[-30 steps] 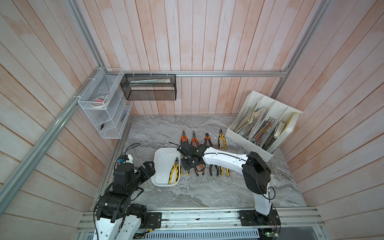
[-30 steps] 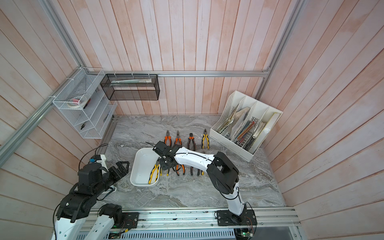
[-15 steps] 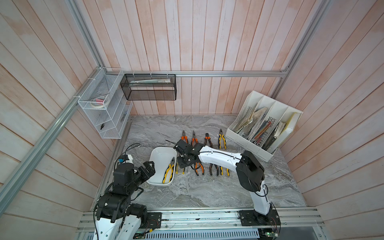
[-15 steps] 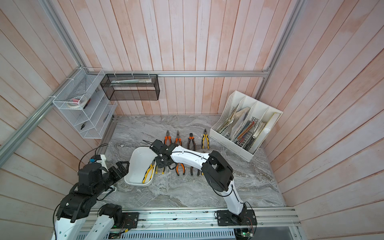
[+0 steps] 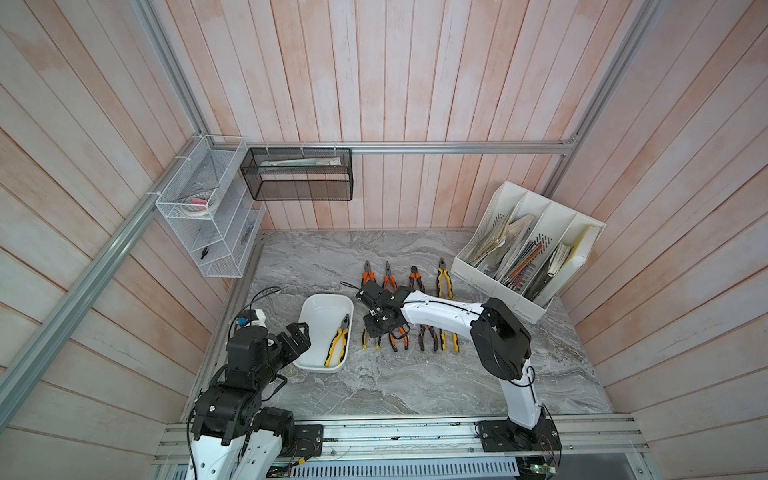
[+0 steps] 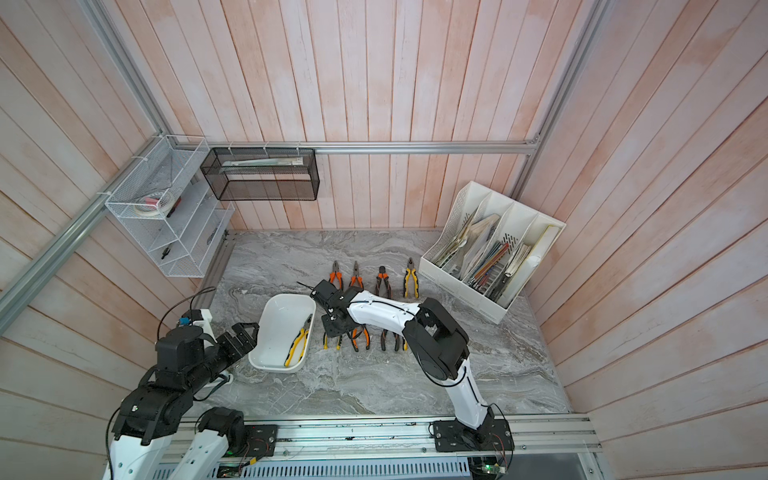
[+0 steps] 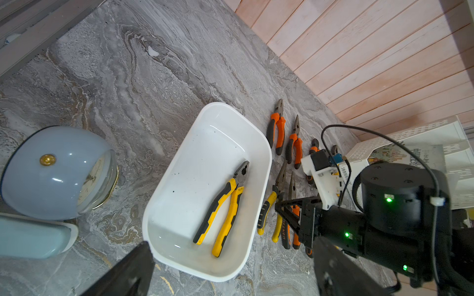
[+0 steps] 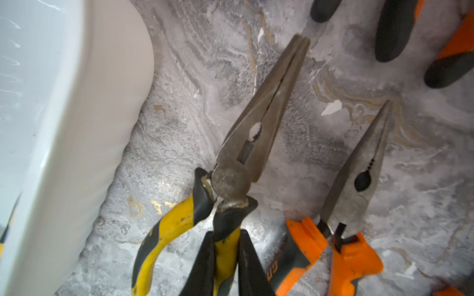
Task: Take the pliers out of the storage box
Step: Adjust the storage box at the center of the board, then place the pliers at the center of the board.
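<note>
Right wrist view: the right gripper (image 8: pixel 227 258) is clamping one yellow handle of the long-nose pliers (image 8: pixel 256 123), seemingly setting them just beside the storage box (image 8: pixel 84 128); combination pliers (image 7: pixel 225 202) are lying inside it, the left gripper (image 5: pixel 298 337) gaping alongside.

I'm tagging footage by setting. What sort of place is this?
Probably a staged robot test booth, not a real workshop: plank walls framed by aluminium rails, two robot arms bolted to a front rail, and pliers lined up on a marble-look tabletop.
</note>
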{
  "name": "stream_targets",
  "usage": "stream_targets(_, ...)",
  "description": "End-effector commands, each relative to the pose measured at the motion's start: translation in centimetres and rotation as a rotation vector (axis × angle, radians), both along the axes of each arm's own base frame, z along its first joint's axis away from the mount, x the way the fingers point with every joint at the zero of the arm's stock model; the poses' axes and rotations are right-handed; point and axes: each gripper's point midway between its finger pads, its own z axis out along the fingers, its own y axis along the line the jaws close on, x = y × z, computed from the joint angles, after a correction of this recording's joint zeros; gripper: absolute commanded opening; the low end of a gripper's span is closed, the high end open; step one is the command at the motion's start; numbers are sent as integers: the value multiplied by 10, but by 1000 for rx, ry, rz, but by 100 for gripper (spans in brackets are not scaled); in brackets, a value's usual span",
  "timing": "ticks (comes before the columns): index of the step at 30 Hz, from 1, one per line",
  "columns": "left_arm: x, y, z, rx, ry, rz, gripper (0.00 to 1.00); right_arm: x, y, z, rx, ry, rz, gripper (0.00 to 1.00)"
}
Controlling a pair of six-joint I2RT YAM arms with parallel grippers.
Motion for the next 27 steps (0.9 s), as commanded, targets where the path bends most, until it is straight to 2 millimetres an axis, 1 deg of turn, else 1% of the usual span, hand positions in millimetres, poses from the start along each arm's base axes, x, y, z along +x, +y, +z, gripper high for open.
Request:
stream_targets(1,3,-1,-1,7,-14,-16,100,7,4,-3,7,-12,13,0)
stream_targets(7,3,-2,-2,7,-9,-16,100,9,-1,-15,-18,-7,15,0)
stream_targets(15,3,-1,-2,7,-9,-16,100,17,-4,-17,-17,-8,11,1)
stream_targets(17,3,-2,-2,7,-9,-16,100,18,-5,-16,-26,-8,11,12)
stream_targets(20,3,-2,-1,8,-10,-17,100,18,-5,-9,-20,-9,4,33)
stream_targets(22,3,-2,-2,7,-9,-17,100,19,-5,0,-7,-18,-2,40)
stream_targets(25,3,-2,-2,7,-9,-16,100,20,-4,17,19,-37,-9,47)
stream_targets(27,3,-2,-1,8,-11,-17,100,21,-3,31,39,-47,-20,49)
